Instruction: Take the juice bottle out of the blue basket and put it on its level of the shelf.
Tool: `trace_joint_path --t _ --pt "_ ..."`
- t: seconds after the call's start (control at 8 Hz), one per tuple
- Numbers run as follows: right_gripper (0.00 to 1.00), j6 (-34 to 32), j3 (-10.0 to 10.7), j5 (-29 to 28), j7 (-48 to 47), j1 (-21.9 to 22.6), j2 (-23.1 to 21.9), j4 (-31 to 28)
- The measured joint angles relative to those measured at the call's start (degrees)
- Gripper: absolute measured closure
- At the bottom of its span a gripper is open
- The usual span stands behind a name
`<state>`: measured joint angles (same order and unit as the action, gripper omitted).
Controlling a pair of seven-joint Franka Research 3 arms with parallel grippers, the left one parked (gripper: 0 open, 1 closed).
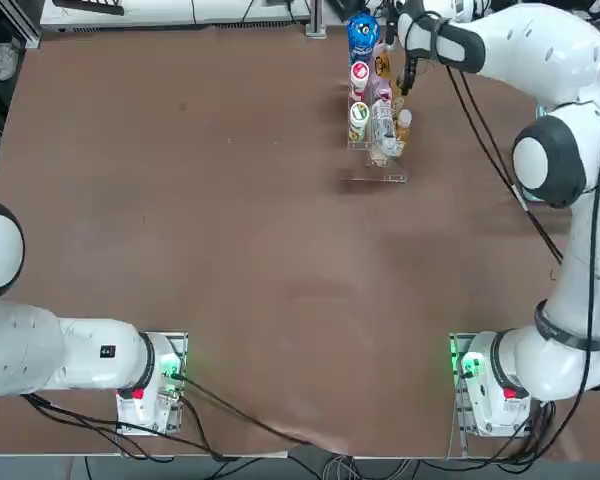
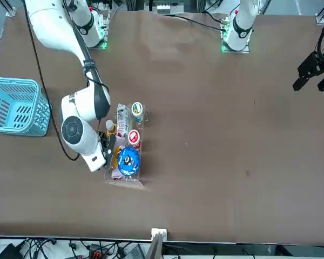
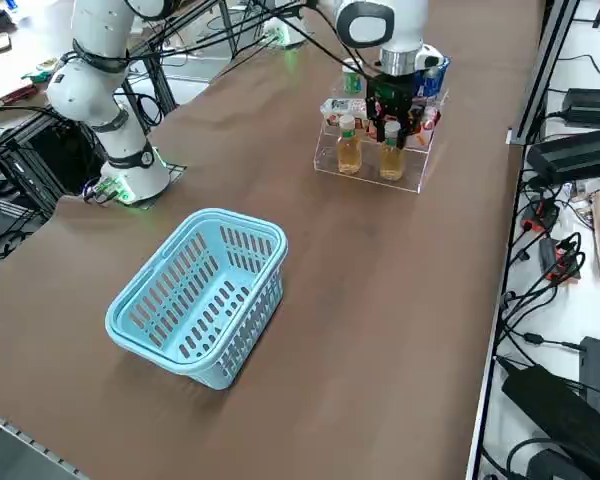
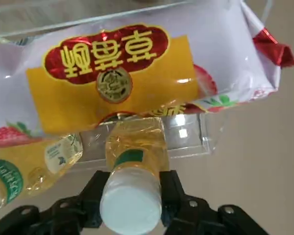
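The juice bottle (image 3: 391, 155), slim with amber liquid and a white cap, stands upright on the lowest front level of the clear shelf (image 3: 370, 181). My right gripper (image 3: 391, 120) comes down over it. In the right wrist view both black fingers hug the neck of the juice bottle (image 4: 132, 147) just under its cap, so the right gripper (image 4: 132, 190) is shut on it. A near-alike second bottle (image 3: 349, 148) stands beside it on the same level. The blue basket (image 3: 242, 226) sits far from the shelf near the table's right edge, with nothing visible inside.
The shelf also carries a big blue-topped bottle (image 2: 128, 160), a red-and-white-lidded bottle (image 2: 134, 137), a green-lidded one (image 2: 137, 109) and a strawberry-print pouch (image 4: 112, 73) just behind the held bottle. Cables and equipment lie beyond the table's right edge (image 3: 570, 150).
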<state>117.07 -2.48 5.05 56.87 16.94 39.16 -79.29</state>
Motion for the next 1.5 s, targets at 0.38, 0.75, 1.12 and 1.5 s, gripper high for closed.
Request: trace_joint_path --t 0.38,0.75,1.12,1.5 --pt "0.01 0.3 0.1 0.0 0.3 0.0 0.1 1.2" --pt "0.0 -5.2 0.8 -2.9 -0.1 -0.3 -1.3 6.2" --pt "0.0 -17.6 1.6 -3.9 -4.4 -0.7 -6.8 13.8" --pt "0.0 -27.3 1.6 -4.0 -19.2 -1.0 -14.5 16.1"
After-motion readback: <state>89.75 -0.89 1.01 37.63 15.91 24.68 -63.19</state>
